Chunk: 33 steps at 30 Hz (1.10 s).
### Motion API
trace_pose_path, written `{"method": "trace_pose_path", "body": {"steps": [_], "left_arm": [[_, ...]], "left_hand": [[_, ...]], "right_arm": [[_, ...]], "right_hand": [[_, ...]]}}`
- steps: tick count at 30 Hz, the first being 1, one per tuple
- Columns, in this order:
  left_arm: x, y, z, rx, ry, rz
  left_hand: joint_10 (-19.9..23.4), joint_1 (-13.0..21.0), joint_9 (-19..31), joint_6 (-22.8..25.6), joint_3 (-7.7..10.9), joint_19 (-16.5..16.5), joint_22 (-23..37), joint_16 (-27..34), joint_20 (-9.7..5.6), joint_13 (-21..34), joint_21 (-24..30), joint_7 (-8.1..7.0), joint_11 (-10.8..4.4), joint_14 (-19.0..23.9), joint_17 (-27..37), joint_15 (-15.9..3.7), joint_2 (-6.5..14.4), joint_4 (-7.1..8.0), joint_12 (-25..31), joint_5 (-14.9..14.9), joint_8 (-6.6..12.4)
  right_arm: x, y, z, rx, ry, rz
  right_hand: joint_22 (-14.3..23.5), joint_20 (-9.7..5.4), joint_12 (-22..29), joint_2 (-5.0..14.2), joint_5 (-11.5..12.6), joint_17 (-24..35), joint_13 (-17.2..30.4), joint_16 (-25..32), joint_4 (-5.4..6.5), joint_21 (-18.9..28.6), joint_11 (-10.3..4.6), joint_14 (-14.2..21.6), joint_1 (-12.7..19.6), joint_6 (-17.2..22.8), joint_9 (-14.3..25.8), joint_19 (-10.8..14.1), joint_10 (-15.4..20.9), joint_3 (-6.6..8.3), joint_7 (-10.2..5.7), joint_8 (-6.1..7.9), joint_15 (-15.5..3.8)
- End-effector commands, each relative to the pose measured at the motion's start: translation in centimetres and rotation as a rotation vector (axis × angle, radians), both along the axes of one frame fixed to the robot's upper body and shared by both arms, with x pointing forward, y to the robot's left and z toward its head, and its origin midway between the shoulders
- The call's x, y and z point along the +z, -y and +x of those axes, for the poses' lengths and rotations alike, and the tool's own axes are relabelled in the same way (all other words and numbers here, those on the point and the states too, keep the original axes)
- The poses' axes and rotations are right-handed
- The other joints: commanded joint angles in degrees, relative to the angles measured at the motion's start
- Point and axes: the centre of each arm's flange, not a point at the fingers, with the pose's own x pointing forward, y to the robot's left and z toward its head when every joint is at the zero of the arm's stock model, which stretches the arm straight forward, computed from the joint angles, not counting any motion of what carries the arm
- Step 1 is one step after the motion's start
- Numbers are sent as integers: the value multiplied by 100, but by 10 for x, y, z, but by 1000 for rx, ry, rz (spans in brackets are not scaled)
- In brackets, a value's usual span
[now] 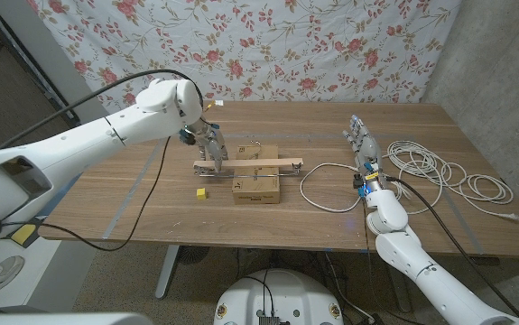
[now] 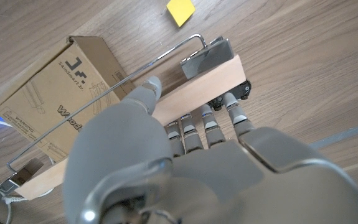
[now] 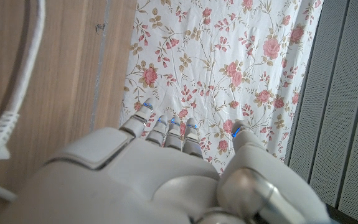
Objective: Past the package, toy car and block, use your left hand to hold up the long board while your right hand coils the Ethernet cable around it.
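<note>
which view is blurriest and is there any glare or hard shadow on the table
Head view: even, soft light, no glare on the table, only faint shadows under the long board and package. Left wrist view: the left hand is close and soft-focused, while the board and yellow block are sharp. Right wrist view: blurriest on the near right hand; the cable is soft too.

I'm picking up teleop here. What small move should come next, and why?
Probably lift the long board off the package: the left hand already grips its end, while the right hand waits open beside the Ethernet cable, nothing coiled yet.
</note>
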Motion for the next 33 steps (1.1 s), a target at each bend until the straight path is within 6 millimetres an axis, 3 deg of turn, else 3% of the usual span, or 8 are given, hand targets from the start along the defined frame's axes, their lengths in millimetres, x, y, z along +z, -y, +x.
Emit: {"method": "trace_pose_path", "body": {"steps": [1,12,16,22,26,29,31,33], "left_arm": [[-6,3,3,27,158,58],[-17,7,10,-37,217,28],[-21,7,14,-55,230,1],[-28,4,20,-56,229,-32],[-31,2,22,-57,234,-56],[-31,0,22,-57,260,-74],[-29,-1,21,-62,296,-80],[-26,-2,19,-68,332,-94]], "left_hand": [[159,103,31,170,-75,157,12,94,-16,60,80,-53,19,210,64,-36,15,-1,116,-18,54],[337,93,36,359,-203,400,17,215,-34,138,176,-63,-34,459,133,-239,76,37,271,-19,61],[612,301,40,677,-147,692,32,375,-78,197,315,-106,-65,788,195,-406,320,-8,435,7,123],[1116,766,46,1150,325,1129,97,544,-77,271,624,4,-104,1356,218,-558,706,7,653,82,219],[1496,1072,62,1500,881,1340,204,684,-121,340,944,69,-136,1821,288,-640,780,210,804,92,291],[1989,1352,96,1831,1392,1622,386,843,-174,453,1464,111,-197,2441,354,-732,770,484,1042,78,353],[2241,1432,132,2046,1573,1909,531,984,-280,562,1936,169,-219,2998,418,-835,754,704,1218,76,390],[2386,1335,214,2161,1551,2253,678,1164,-450,744,2535,206,-211,3639,574,-952,699,975,1429,84,393]], "right_arm": [[-7,1,6,-10,-12,13],[-12,-3,11,-24,-17,19],[-12,-4,12,-31,-20,18],[-11,-4,10,-49,-24,11],[-11,-4,8,-58,-26,6],[-10,-5,7,-60,-26,4],[-9,-5,7,-61,-26,1],[-8,-6,7,-63,-27,-4]], "right_hand": [[26,25,55,-8,10,17,17,41,7,8,6,85,-33,86,23,52,56,-17,-7,37,11],[26,47,53,-9,15,18,17,50,11,3,14,151,-51,100,22,70,85,-19,-15,33,20],[27,58,48,-11,17,18,17,57,11,0,15,187,-57,104,22,75,89,-20,-25,30,41],[27,68,44,-14,19,20,17,56,14,-2,15,204,-69,116,22,84,93,-23,-42,30,52],[27,70,41,-16,20,20,17,59,16,-3,21,223,-75,123,22,89,93,-25,-48,30,68],[27,71,38,-17,20,21,17,59,17,-4,16,231,-81,127,22,92,94,-27,-52,30,60],[27,75,37,-18,21,22,17,58,18,-6,16,237,-85,127,22,92,95,-27,-52,28,61],[28,79,36,-18,22,22,17,54,18,-9,16,234,-88,128,21,91,99,-28,-53,27,62]]}}
